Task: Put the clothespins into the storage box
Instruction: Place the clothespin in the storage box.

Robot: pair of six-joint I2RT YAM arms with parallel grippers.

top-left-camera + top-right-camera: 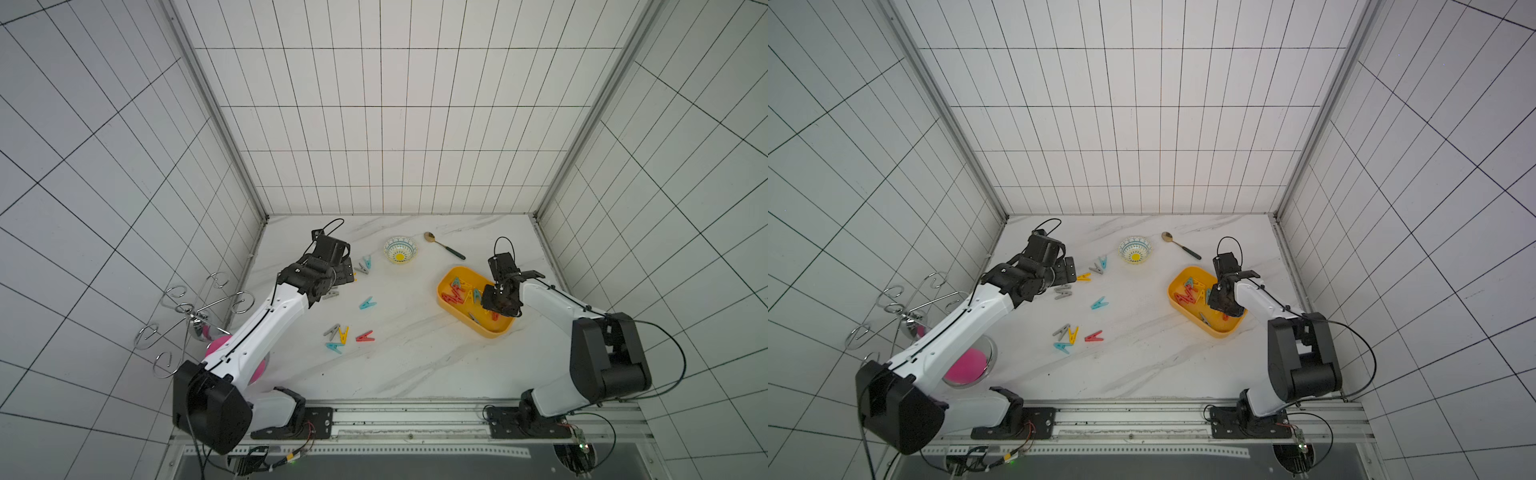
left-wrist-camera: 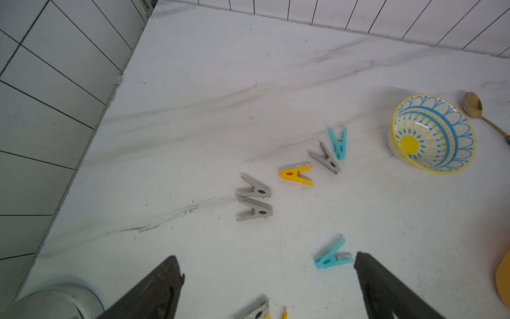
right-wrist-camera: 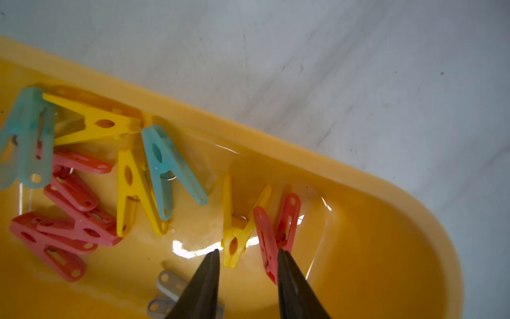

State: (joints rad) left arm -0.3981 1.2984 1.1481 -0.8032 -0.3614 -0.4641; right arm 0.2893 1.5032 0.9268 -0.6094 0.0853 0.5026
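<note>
The yellow storage box (image 1: pixel 494 329) lies at the right of the marble table and holds several clothespins. My right gripper (image 3: pixel 248 251) hangs low inside the storage box (image 3: pixel 276 143), open. A yellow clothespin (image 3: pixel 237 229) lies just ahead of the gap, and a red clothespin (image 3: pixel 276 234) rests against one finger. My left gripper (image 2: pixel 266 256) is open wide above the table. A teal clothespin (image 2: pixel 332 255) lies beside one fingertip, with two grey clothespins (image 2: pixel 254 200) and a yellow one (image 2: pixel 295 174) further ahead. More lie loose mid-table: teal (image 1: pixel 367 303), grey (image 1: pixel 331 331), yellow (image 1: pixel 343 334), red (image 1: pixel 365 336).
A patterned bowl (image 1: pixel 400 249) and a gold spoon (image 1: pixel 444 245) sit at the back. A wire rack (image 1: pixel 199 307) and a metal dish with a pink inside (image 1: pixel 967 365) stand by the left wall, under the left arm.
</note>
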